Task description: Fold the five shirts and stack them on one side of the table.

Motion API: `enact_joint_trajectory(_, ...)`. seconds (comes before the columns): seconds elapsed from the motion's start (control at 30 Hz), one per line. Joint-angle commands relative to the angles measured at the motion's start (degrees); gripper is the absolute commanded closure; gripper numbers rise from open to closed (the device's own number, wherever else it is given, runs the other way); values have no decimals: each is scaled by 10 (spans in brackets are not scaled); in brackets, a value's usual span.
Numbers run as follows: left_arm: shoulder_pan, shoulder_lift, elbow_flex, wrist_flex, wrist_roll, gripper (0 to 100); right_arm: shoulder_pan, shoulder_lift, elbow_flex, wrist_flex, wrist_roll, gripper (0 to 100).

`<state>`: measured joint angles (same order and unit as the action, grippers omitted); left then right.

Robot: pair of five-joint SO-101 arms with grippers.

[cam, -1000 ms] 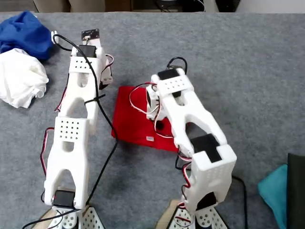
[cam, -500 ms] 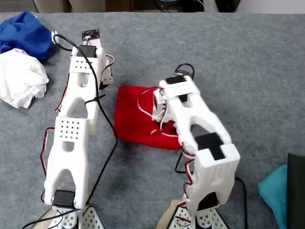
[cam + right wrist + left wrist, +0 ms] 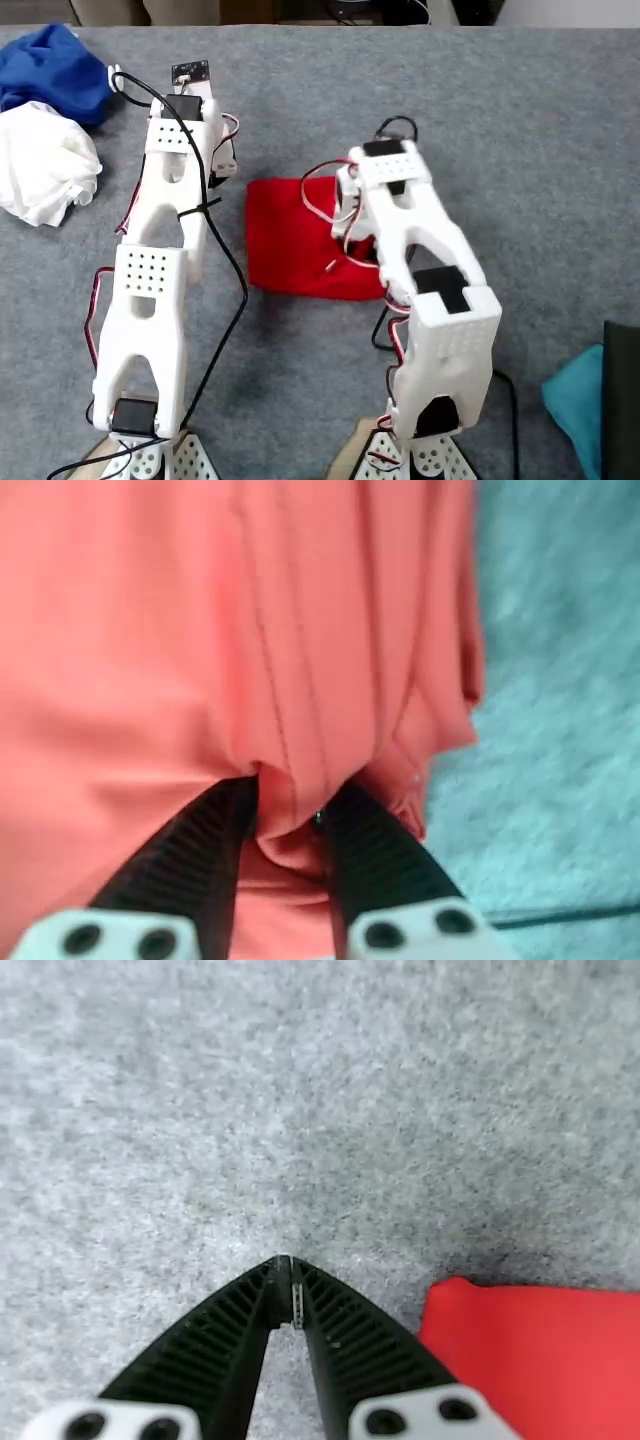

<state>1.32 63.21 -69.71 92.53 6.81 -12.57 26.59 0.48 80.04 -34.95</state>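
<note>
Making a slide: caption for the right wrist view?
Right claw pinching a fold of the red shirt lying on the table.

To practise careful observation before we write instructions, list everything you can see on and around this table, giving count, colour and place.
red shirt: one, red, folded, mid-table between the arms
blue shirt: one, blue, crumpled, far left corner
white shirt: one, white, crumpled, beside the blue shirt
teal cloth: one, teal, near right edge
dark object: one, dark, right edge, cut off
table: one, grey
left gripper: black fingers, shut, over bare table by the red shirt's corner
right gripper: black fingers, pinching the red shirt
</note>
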Motion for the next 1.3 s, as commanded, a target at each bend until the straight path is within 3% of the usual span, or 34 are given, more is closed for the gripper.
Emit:
enact_joint_trajectory(0.0,-4,-7,0,-8,-4,981,27,-1,-54,-2,41,993)
enact_joint_trajectory(0.57,-23,-7,0,-24,-4,981,42,139,-288,2,338,991)
enact_joint_trajectory(0.97,-21,-7,0,-24,-4,981,59,143,-294,57,324,972)
enact_joint_trajectory(1.17,-21,-7,0,-24,-4,981,85,138,-300,69,286,699)
enact_joint_trajectory(1.27,-21,-7,0,-24,-4,981,80,138,-324,95,283,670)
